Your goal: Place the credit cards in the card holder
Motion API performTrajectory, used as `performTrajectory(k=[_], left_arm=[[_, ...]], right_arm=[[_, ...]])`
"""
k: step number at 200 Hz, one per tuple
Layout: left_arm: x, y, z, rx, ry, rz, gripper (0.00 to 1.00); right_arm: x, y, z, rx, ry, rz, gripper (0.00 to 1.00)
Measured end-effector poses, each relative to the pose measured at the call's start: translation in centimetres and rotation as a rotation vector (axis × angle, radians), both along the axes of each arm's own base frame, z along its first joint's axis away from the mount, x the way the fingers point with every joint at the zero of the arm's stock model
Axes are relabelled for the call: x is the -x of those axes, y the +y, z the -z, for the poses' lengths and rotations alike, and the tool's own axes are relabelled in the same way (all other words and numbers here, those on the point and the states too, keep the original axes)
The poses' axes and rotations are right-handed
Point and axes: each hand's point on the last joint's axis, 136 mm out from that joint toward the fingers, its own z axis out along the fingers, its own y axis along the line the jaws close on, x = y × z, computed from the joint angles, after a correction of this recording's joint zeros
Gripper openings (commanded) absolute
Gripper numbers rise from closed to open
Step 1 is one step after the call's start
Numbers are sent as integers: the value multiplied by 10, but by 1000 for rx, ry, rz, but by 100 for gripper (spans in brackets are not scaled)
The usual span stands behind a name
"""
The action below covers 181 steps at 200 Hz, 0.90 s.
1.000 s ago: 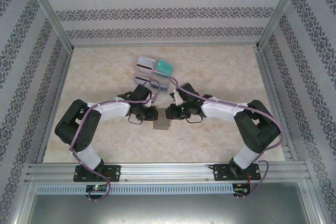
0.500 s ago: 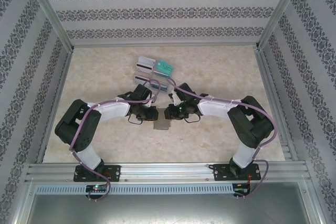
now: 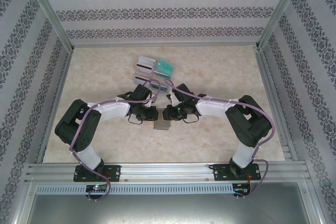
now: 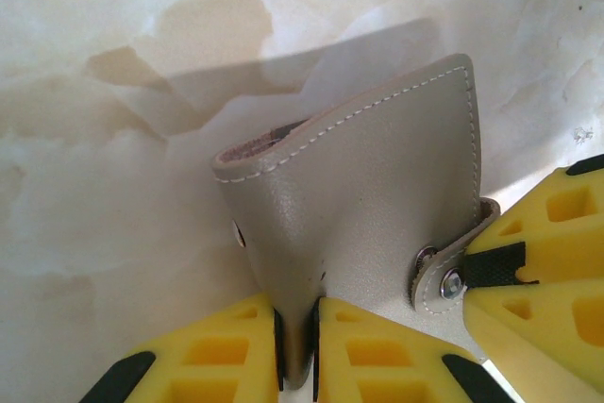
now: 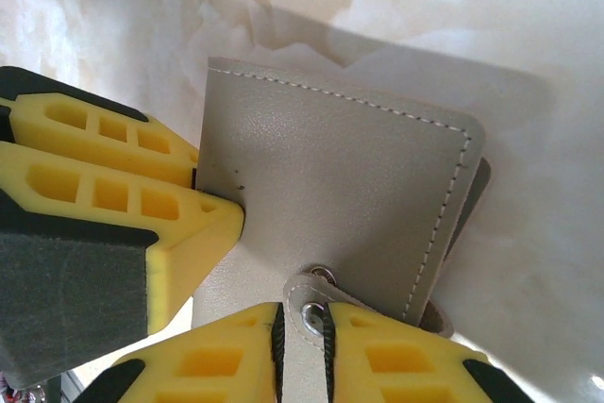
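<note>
Card holder [image 3: 161, 126] gripped from both sides, mid-table [image 3: 226, 72].
Top view: left gripper [image 3: 156, 114] and right gripper [image 3: 166, 114] meet over it, with the credit cards [image 3: 157, 70] lying just beyond. Left wrist view: jaws closed on its folded edge. Right wrist view: jaws closed on its snap strap [image 5: 307, 301].

credit cards [image 3: 156, 75] behind card holder [image 3: 161, 126], open table [image 3: 236, 77] either side

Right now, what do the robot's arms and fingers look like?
Both arms, left and right, have white shells with chunky black joints, and a purple cable loops along each. The fingers are bright yellow blocks with hollow cut-outs and black pads.
</note>
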Motion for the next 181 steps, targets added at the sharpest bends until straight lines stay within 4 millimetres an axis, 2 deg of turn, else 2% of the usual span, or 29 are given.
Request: performTrajectory(k=[104,116,131,147,181], left_arm=[[1,-1,0,6,5,3,15],[1,-1,0,7,5,5,20],[2,-1,0,9,8,6,22],[2,-2,-2,14,3,6,34],[2,-2,-29,50,-75,26,37]], right_arm=[[-9,3,2,36,-73,26,21],[-8,5,2,37,-77,22,21],[-8,5,2,37,-80,21,21],[-9,6,3,35,-79,24,21],[-13,10,2,13,-85,32,21]])
